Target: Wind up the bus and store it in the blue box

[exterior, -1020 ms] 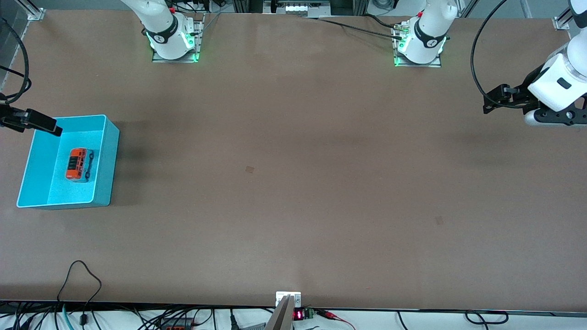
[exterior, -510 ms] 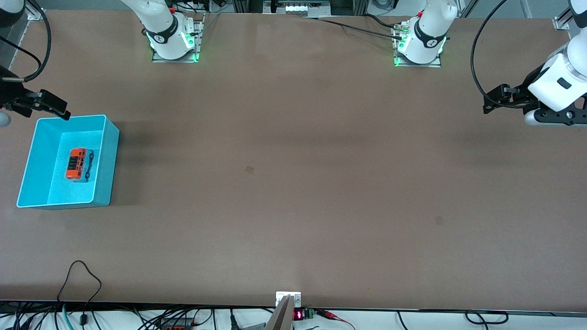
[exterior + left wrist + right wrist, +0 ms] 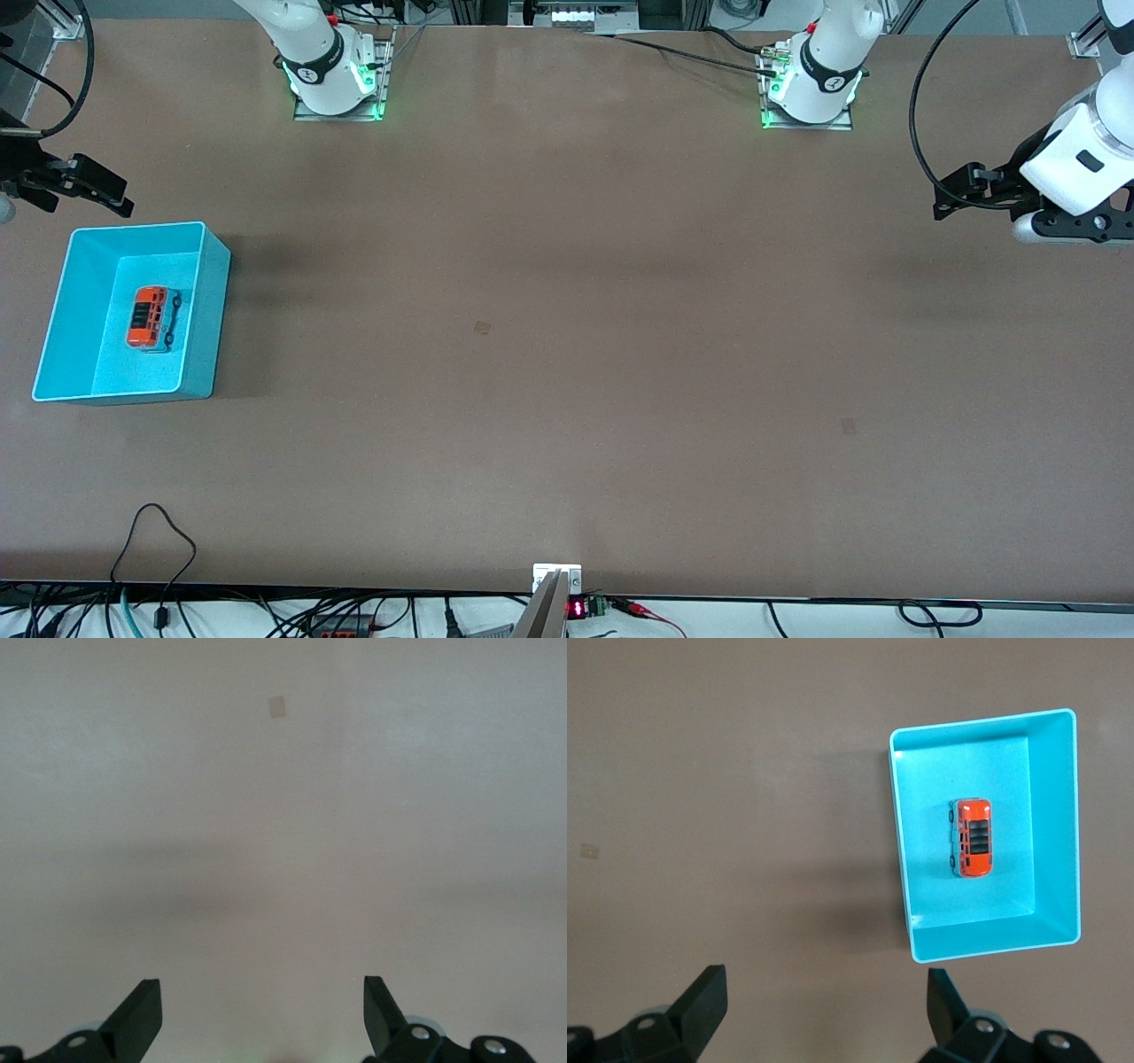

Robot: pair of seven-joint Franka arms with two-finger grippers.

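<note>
The small orange bus with black roof windows stands on the floor of the blue box, at the right arm's end of the table. It also shows in the right wrist view inside the blue box. My right gripper is open and empty, up in the air over bare table beside the box's wall nearest the robots' bases; its fingertips frame bare table. My left gripper is open and empty over the left arm's end of the table, above bare table.
The brown table has a small tape patch near its middle and another toward the left arm's end. Cables lie at the edge nearest the front camera.
My right gripper has drawn back from over the box's rim toward the robots' side of the table. The bus, the box and the left arm have not moved.
</note>
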